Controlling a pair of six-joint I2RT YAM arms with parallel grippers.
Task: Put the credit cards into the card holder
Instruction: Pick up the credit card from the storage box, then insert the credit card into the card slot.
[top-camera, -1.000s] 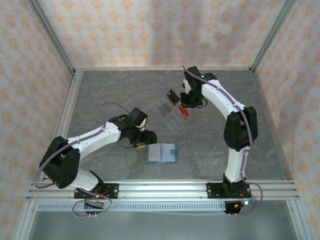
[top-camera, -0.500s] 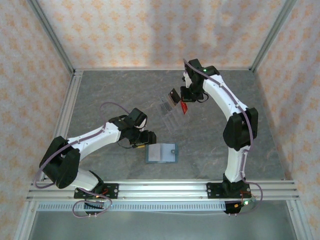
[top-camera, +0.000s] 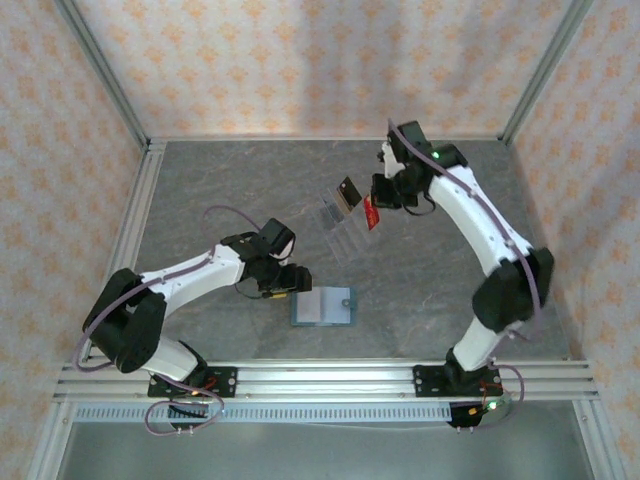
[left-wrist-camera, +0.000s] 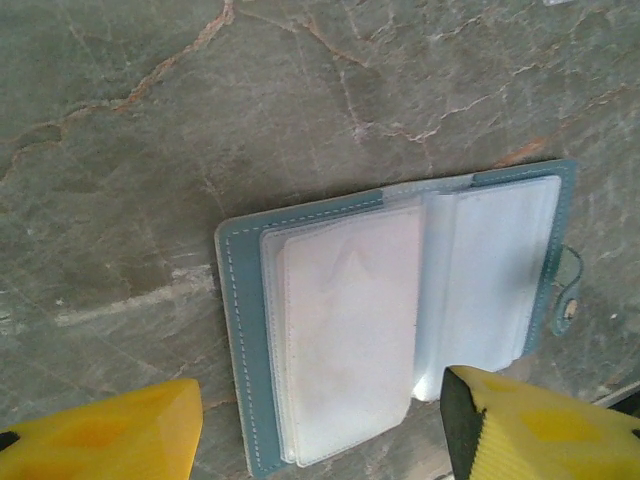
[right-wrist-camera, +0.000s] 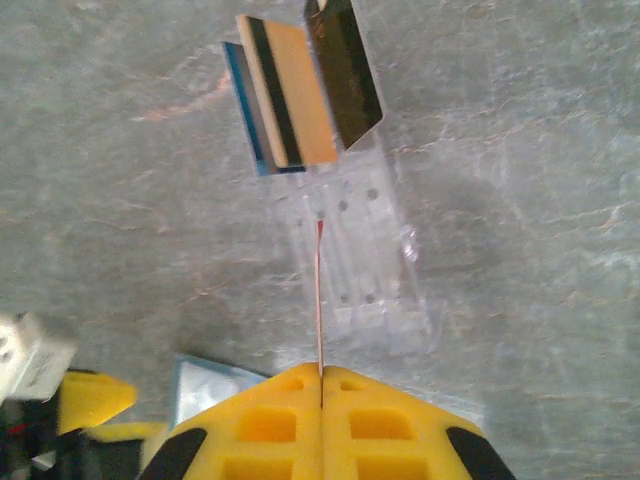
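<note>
The card holder lies open and flat on the grey table, toward the near edge and at about 6 o'clock from the clear rack. The left gripper sits low just beside the holder's 10 o'clock corner. In the left wrist view its yellow fingers stand well apart with nothing between them. Beyond them the holder shows its teal border, its pale clear sleeves spread to both sides, and its small clasp at 3 o'clock. No card can be seen in the sleeves. The right gripper is raised over the far half of the table, at about 2 o'clock from the rack, with its jaws pressed together on the red card. In the right wrist view the gripper holds that card edge-on, a thin red line running toward 12 o'clock above the rack, clear of its slots. At the rack's far end the black card stands tilted in a slot, with an orange card with a dark stripe at its 9 o'clock and a blue card behind that. From above, the black card is at 10 o'clock from the red one, close but apart.
</note>
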